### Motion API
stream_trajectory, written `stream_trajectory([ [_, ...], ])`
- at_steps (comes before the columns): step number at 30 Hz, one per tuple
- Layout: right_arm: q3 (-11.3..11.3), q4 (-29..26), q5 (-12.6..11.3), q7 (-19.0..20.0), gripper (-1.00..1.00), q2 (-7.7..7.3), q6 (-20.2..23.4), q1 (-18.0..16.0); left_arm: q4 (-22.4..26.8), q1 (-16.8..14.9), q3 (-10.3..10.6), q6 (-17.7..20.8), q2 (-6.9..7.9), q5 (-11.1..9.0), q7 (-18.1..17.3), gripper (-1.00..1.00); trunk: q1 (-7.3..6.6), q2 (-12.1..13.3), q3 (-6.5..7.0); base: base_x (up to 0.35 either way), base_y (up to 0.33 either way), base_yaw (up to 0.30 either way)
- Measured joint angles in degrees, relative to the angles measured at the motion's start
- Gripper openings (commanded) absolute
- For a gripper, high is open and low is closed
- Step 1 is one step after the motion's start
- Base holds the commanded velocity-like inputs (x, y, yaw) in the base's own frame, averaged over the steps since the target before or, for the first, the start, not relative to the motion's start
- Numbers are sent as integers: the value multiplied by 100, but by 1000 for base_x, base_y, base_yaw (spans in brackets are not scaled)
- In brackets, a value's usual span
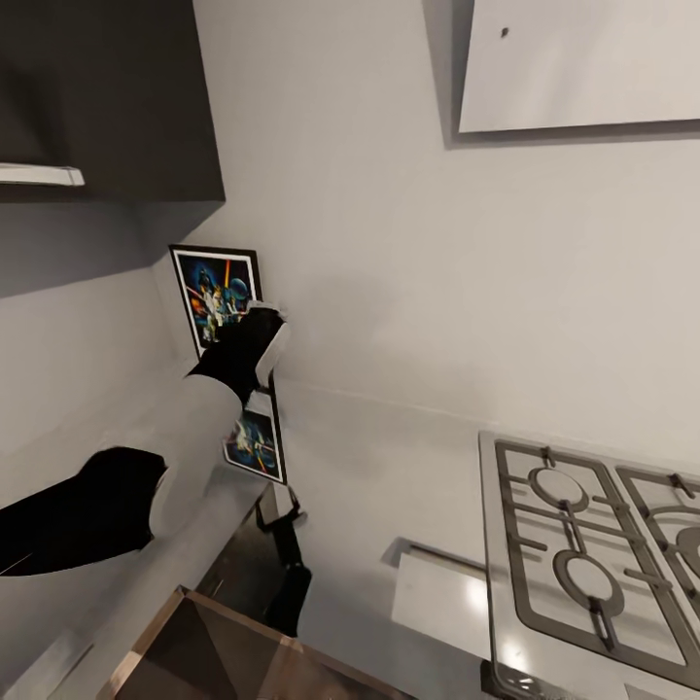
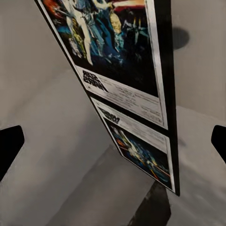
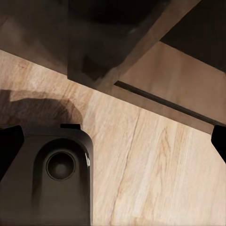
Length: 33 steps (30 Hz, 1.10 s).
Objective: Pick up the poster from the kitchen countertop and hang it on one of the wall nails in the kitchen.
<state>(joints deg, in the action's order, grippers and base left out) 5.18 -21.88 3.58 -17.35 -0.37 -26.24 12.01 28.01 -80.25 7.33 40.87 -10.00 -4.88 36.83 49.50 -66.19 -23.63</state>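
The poster (image 1: pixel 216 284) stands upright in the corner on the grey countertop (image 1: pixel 389 457), leaning against the wall, with its mirror image showing in the shiny worktop below it. My left gripper (image 1: pixel 264 340) is raised in front of the poster's right edge, about halfway up. In the left wrist view the poster (image 2: pixel 120 52) runs between the two widely spread fingertips (image 2: pixel 10 146), and the left gripper (image 2: pixel 113 141) is open with nothing clamped. The right gripper (image 3: pixel 113 141) is open, hanging over the wooden floor (image 3: pixel 155 165) beside the robot's base (image 3: pixel 56 174).
A gas hob (image 1: pixel 593 544) is set into the countertop at the right. A dark wall cabinet (image 1: pixel 107 97) hangs above the left arm. High on the wall, a white panel (image 1: pixel 583 68) carries a small dark nail-like dot (image 1: pixel 504 32). A black reflection of the arm lies near the front.
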Motion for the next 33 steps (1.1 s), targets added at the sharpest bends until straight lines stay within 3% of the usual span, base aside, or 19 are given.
stream_trajectory([
  [1,-1,-4,0,0,100,-1,-1,0,-270,-253,1,1,0,13,0,100,0,-1,-8,0,0,0],
  [9,-5,-9,0,-1,100,-1,-2,1,-908,-1078,-24,-10,26,13,16,100,0,-1,-80,0,0,0],
  [12,-5,-7,0,-1,100,-2,-2,1,-923,-1152,-24,-24,37,-1,15,100,0,0,-107,0,0,0],
  [21,-6,-1,0,-1,100,-2,-2,1,-946,-1221,-52,-594,46,-5,8,100,0,0,-187,0,0,0],
  [33,-6,-3,0,0,100,-2,-2,-3,-937,-1226,-50,-689,30,-22,6,100,0,0,-294,0,0,0],
])
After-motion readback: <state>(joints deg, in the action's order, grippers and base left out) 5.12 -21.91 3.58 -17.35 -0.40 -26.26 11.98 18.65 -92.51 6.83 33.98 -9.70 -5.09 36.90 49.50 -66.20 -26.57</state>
